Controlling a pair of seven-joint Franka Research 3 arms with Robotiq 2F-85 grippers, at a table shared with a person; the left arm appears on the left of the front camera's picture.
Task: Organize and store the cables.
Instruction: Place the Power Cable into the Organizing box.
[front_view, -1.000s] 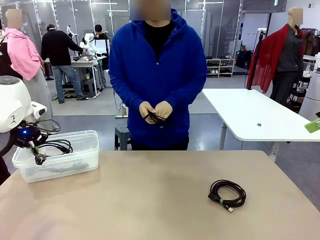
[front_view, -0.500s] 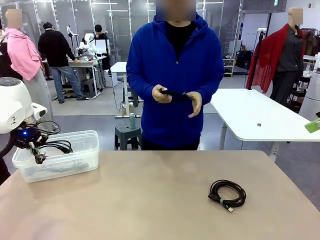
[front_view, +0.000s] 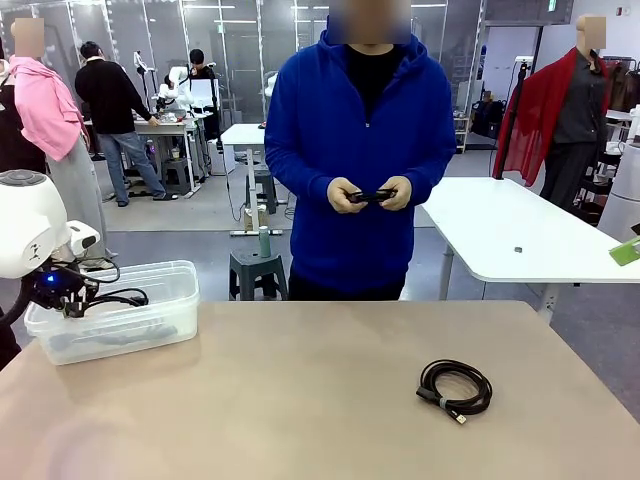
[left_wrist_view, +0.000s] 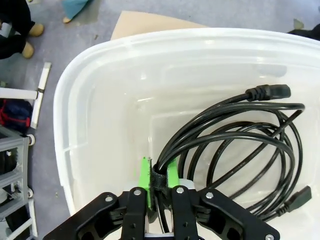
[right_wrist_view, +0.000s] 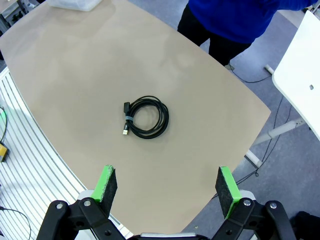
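Front view: left claw (front_view: 70, 303) low over clear bin (front_view: 175, 272), with one coiled cable (front_view: 118, 297) just beside it, inside the bin. Second coil (front_view: 455, 387) flat on table (front_view: 300, 400), well apart. Third cable (front_view: 372, 196) in person's hands (front_view: 398, 193), beyond.

Left wrist view: pads (left_wrist_view: 145, 172) flanking that coil's strapped neck, narrowly parted. Pinching or not, cannot tell.

Right wrist view: right claw (right_wrist_view: 166, 172) spread wide, second coil ahead, untouched.

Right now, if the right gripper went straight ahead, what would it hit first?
The open right gripper would likely meet the coiled cable on the table; nothing stands between, though depth is unclear.
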